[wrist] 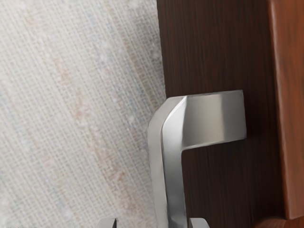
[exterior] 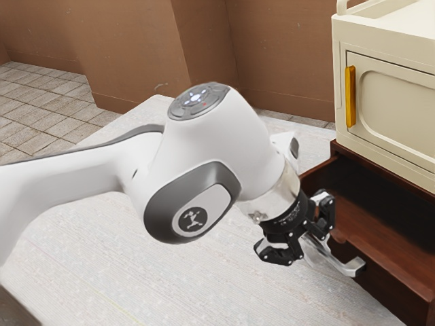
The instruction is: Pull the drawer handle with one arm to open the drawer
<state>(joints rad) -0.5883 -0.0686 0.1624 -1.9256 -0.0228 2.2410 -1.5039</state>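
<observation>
Running between fingers [wrist: 199,223], silver handle [wrist: 174,190], open hand [exterior: 314,239]

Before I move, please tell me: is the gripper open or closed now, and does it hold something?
Gripper: open, with the drawer handle between its spread fingers, not clamped.

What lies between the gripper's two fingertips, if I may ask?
The wrist view shows the silver handle lying between the two tips of the open gripper, with a clear gap on one side.
</observation>
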